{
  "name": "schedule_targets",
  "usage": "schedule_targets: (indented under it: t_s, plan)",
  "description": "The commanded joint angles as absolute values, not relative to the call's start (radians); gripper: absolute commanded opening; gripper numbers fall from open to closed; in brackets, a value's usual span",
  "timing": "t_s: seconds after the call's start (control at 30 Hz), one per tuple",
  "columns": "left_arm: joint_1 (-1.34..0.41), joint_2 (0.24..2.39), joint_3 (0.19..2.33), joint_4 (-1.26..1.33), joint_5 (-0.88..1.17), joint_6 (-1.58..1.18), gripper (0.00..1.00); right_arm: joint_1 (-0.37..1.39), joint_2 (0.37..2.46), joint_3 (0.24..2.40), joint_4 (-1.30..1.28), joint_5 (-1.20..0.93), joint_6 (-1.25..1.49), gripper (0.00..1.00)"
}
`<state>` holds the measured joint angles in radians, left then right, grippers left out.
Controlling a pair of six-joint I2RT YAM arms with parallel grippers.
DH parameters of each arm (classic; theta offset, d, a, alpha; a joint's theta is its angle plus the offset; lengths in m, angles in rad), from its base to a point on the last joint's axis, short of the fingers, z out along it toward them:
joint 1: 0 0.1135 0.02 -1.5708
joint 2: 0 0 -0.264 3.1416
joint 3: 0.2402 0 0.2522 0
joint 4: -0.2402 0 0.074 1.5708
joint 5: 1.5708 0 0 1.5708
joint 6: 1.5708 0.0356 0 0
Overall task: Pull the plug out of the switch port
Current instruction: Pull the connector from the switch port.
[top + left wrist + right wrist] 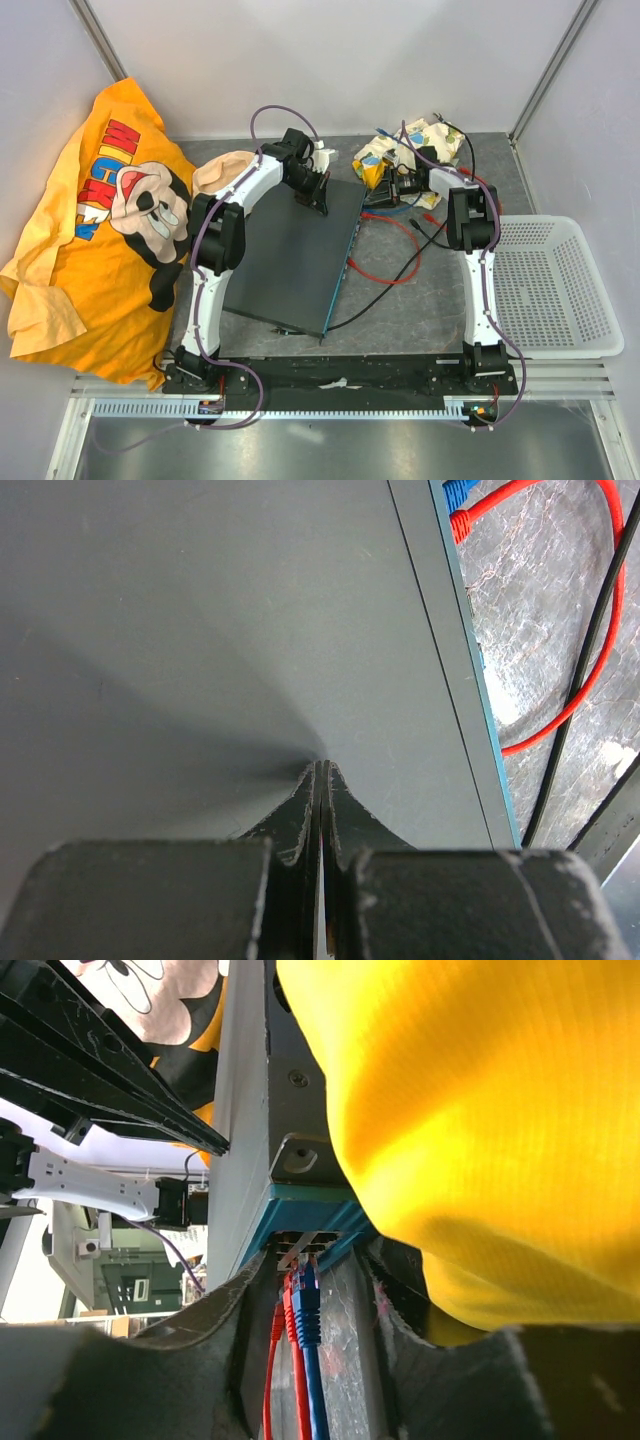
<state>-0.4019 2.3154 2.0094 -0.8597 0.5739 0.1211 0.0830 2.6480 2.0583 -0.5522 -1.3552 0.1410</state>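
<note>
The switch (285, 250) lies flat mid-table, its teal socket edge (345, 258) facing right. My left gripper (320, 767) is shut, its tips resting on the switch's grey top (200, 630) near the far end. At the far right corner my right gripper (317, 1257) stands open around a blue plug (308, 1295) and two red plugs (288, 1310) seated in the teal port face (300, 1215). The left finger (225, 1345) lies close beside the red plugs. A strip of table shows between the blue plug and the right finger (425, 1335).
A yellow printed T-shirt (100, 220) covers the left side. A white mesh basket (555, 285) stands at the right. Red (395, 275) and black (390, 290) cables loop on the table beside the teal edge. A cream and yellow cloth crowds the right gripper's far side.
</note>
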Motion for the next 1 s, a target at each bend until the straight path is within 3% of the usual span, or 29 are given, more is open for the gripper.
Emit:
schedule_targets:
  t_s: [0.0,0.97]
  plan:
    - [-0.408,2.350,2.022,-0.917,0.525,0.161,0.02,0.081,2.640,2.043,-0.479,-1.398,0.186,0.46]
    - [-0.408,2.309,1.977,-0.925,0.519,0.169,0.01,0.106,2.528,1.893,-0.491,-1.355,0.178,0.37]
